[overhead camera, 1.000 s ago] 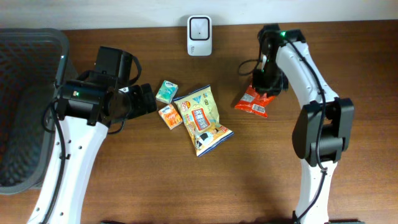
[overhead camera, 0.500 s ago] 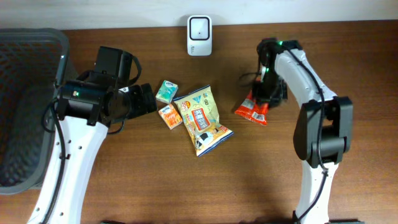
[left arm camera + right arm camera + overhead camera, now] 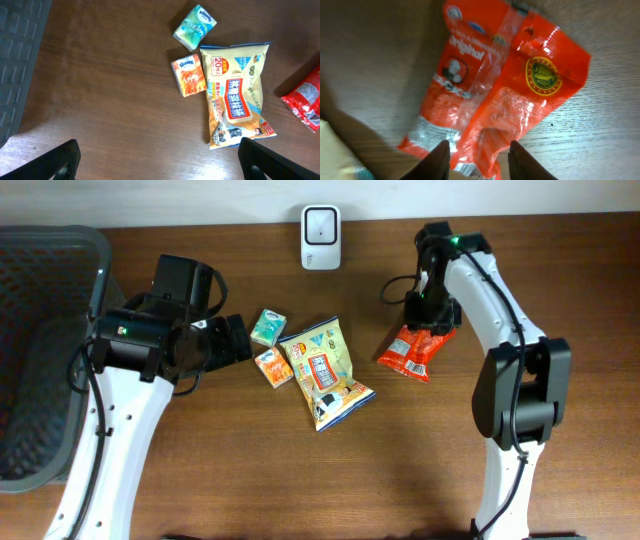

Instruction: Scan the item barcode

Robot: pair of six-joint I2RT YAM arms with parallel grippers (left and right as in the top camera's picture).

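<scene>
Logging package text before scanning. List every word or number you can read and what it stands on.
"Original": on the red packet.
"20": in a red circle on the yellow bag.
"Kleenex", faint: on the orange pack.
Teal pack, the yellow bag's other print, white device: too small or blurred to read.

The red snack packet (image 3: 495, 100) is smeared, its small print unreadable and its lower end cut off at the right wrist view's bottom edge between the fingertips (image 3: 441, 159) of the right gripper (image 3: 479, 167), while the basket (image 3: 60, 240) at the desk's left edge runs out of view.
</scene>
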